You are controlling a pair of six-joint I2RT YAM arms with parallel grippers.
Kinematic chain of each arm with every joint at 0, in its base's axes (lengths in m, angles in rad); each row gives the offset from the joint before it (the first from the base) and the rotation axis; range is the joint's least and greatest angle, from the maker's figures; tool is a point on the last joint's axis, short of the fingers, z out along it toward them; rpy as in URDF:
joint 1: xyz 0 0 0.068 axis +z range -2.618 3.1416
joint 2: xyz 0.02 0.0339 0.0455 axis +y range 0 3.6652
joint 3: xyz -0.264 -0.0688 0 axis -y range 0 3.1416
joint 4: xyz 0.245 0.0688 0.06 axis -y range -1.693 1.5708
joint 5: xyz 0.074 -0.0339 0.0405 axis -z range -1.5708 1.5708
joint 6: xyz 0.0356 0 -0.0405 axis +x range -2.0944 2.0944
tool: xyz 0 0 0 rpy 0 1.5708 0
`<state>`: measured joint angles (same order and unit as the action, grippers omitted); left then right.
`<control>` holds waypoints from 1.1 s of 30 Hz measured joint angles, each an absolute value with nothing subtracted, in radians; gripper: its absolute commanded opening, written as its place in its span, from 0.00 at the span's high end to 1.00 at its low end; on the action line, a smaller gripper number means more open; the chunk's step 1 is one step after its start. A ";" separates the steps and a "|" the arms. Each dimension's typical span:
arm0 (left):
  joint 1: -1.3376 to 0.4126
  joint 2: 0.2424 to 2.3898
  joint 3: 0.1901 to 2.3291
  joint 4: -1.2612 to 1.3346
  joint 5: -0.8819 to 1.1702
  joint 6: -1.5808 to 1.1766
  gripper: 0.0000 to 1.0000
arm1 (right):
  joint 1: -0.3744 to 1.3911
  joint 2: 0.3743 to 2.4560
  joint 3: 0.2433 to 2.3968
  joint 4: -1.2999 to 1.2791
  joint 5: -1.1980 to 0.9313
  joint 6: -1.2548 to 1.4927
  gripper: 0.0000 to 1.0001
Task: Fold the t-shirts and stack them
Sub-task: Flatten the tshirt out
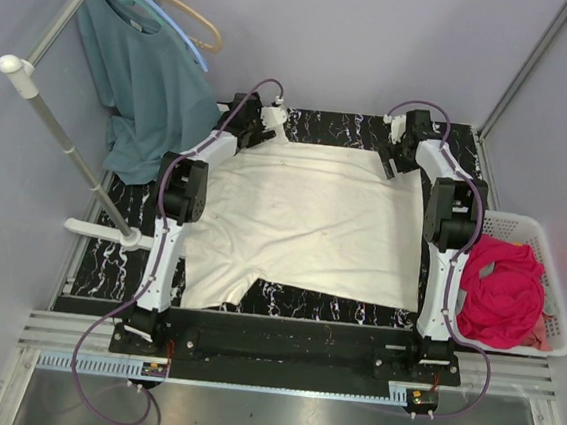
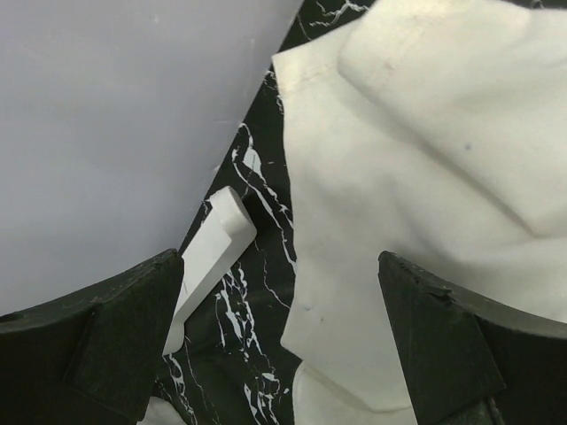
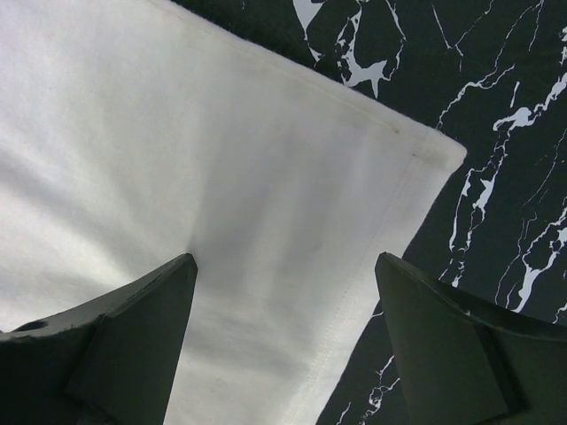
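At 6 o'clock in the top view the two arm bases sit on the near edge of the black marbled table (image 1: 285, 299). Just beyond them the cream t-shirt (image 1: 312, 225) lies spread flat and covers the middle of the table, with one short sleeve pointing toward 7 o'clock. At 3 o'clock a white basket (image 1: 554, 241) stands beside the table, and the pink t-shirt (image 1: 502, 289) lies crumpled inside it. Farther on, the left gripper (image 1: 275, 123) is at the far left corner of the cream t-shirt, toward 11 o'clock, and the right gripper (image 1: 394, 161) is at the far right corner, toward 1 o'clock. Both are wide open and hold nothing. In the left wrist view the black fingers (image 2: 133, 328) stand apart over the cloth's edge, where it is folded and a little wrinkled, and a white block (image 2: 217, 243) lies on the marble beside it. In the right wrist view the hemmed corner of the cloth lies flat between the open fingers (image 3: 133, 336). At 10 o'clock, farthest away, a teal shirt (image 1: 151, 79) hangs on a metal rack (image 1: 60, 131).
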<state>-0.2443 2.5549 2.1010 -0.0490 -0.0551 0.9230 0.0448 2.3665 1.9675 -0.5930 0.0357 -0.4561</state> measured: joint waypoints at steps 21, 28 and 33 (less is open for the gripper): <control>-0.246 2.672 2.220 0.016 -0.065 1.174 0.01 | 0.047 2.436 2.050 -0.490 0.176 -0.553 0.09; -0.247 2.766 2.307 0.118 -0.075 1.273 0.01 | 0.048 2.514 2.164 -0.460 0.221 -0.581 0.08; -0.247 2.843 2.383 0.210 -0.075 1.348 0.01 | 0.048 2.570 2.244 -0.442 0.247 -0.600 0.08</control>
<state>-0.2466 2.8429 2.3833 0.2096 -0.0750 1.3479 0.0483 2.5698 2.2440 -0.4423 0.2466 -0.5999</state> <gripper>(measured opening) 0.987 0.914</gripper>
